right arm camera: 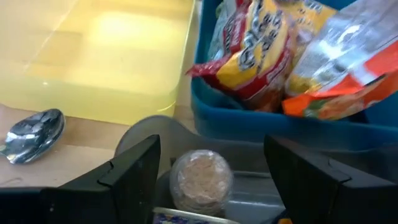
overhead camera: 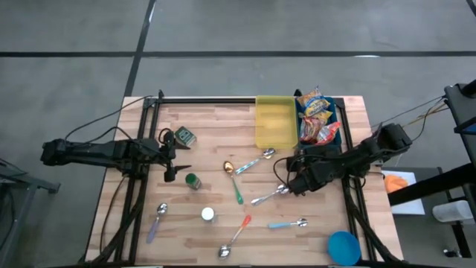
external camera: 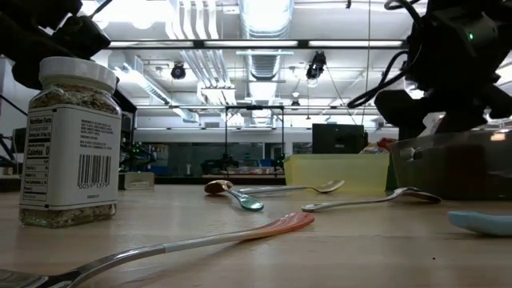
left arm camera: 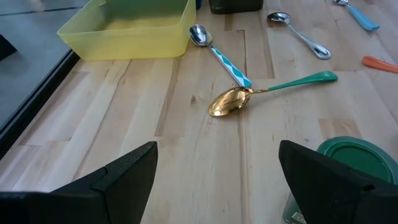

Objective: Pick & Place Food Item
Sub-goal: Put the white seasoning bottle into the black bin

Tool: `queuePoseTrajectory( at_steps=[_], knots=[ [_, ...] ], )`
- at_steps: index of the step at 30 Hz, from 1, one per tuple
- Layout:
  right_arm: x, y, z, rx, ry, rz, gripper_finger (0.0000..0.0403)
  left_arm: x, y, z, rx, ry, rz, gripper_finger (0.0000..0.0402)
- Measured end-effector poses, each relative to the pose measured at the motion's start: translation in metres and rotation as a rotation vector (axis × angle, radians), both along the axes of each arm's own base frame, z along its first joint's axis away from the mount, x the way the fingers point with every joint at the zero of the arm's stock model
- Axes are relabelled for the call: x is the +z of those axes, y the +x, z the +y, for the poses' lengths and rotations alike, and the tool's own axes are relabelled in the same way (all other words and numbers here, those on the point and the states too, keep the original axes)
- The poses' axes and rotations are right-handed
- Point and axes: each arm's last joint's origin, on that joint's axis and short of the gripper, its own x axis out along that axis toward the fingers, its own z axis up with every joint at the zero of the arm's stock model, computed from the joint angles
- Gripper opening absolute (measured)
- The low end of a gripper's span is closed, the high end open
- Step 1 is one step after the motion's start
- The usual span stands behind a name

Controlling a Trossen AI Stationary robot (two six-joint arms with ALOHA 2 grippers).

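In the right wrist view a small jar (right arm camera: 200, 180) with a brownish round end lies inside a grey see-through container (right arm camera: 149, 127), which stands by the yellow bin (overhead camera: 274, 123) and the blue bin of snack bags (overhead camera: 318, 119). My right gripper (right arm camera: 211, 152) hangs open just above the jar, one finger on each side, with a gap to both. My left gripper (overhead camera: 177, 160) waits open at the table's left, close to a green-lidded jar (left arm camera: 348, 162). The low view shows the container (external camera: 452, 168) at the right, under my right arm.
Several spoons lie over the table's middle (overhead camera: 253, 197). A white-lidded spice jar (external camera: 70, 144) stands near the front, a green can (overhead camera: 184, 137) at the far left, a blue bowl (overhead camera: 343, 247) at the near right corner. Bare wood shows between them.
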Motion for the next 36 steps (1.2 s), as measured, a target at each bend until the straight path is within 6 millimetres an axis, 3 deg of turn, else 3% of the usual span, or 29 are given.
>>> queuePoseTrajectory(
  at_steps=[10, 23, 30, 36],
  knots=[
    [0.039, 0.009, 0.002, 0.112, -0.018, -0.014, 0.0285, 0.000, 0.000, 0.000, 0.000, 0.000, 0.000, 0.0340],
    [0.103, 0.050, 0.014, 0.553, -0.186, -0.079, 0.0285, 0.000, 0.000, 0.000, 0.000, 0.000, 0.000, 0.0340],
    [0.114, 0.061, 0.011, 0.844, -0.268, -0.263, 0.0285, 0.000, 0.000, 0.000, 0.000, 0.000, 0.000, 0.0340],
    [0.099, 0.061, -0.009, 1.206, -0.368, -0.424, 0.0285, 0.000, 0.000, 0.000, 0.000, 0.000, -0.001, 0.0340]
  ],
)
